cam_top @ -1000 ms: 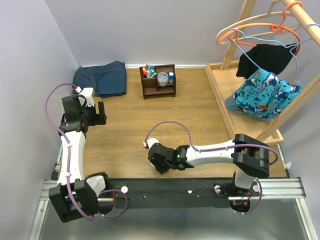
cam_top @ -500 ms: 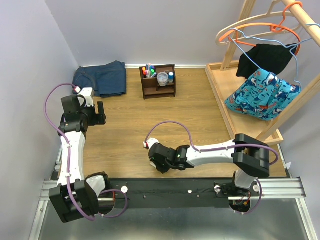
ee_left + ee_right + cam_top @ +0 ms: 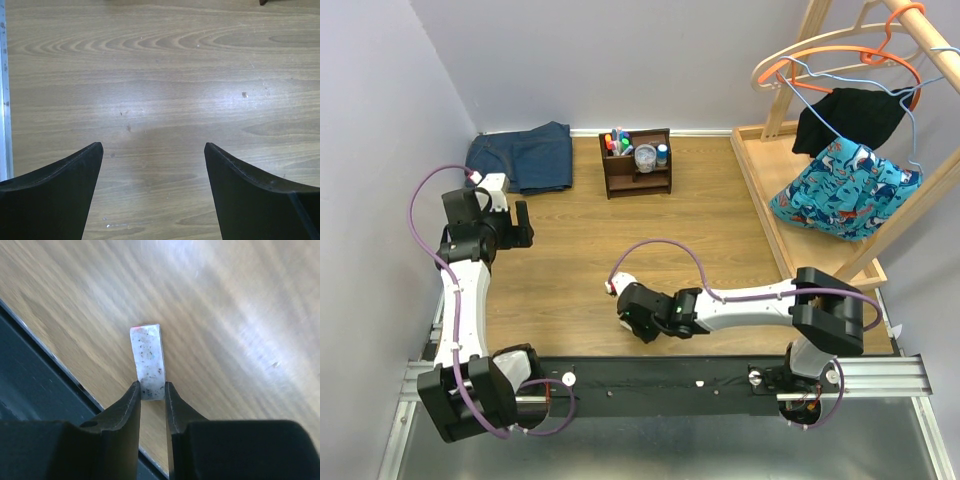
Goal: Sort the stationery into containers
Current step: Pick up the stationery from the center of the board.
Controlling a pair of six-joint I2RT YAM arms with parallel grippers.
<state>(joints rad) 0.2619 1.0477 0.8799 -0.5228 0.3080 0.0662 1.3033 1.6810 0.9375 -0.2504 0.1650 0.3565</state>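
At the near table edge, right gripper (image 3: 152, 390): clamped on the block, both fingertips pressing its narrow sides.
Block (image 3: 148, 360): small, pale and speckled, with a reddish tinge at the far corner. It is held by its near end and the rest sticks out past the fingertips. Whether it is touching the wood or lifted cannot be told.
Block's place: above the table (image 3: 720, 240), close to the black rail (image 3: 650, 385) at the front and well apart from the organiser.
Right arm: stretched leftward and low along the front of the table, wrist near the middle.
Left gripper (image 3: 152, 146): released, fingers spread wide, with nothing between them but bare wood.
Left arm: at the left side of the table, gripper pointing down and towards the far side.
Organiser (image 3: 638, 170): dark brown, at the far side against the wall.
Markers (image 3: 615, 140): upright in the taller left section, coloured caps up.
Tub (image 3: 645, 156): clear and round, in the organiser just right of the markers.
Cylinder (image 3: 662, 152): blue-grey, beside the tub on its right.
Denim (image 3: 525, 155): folded, in the far left corner.
Tray (image 3: 760, 170): light wood, along the right side.
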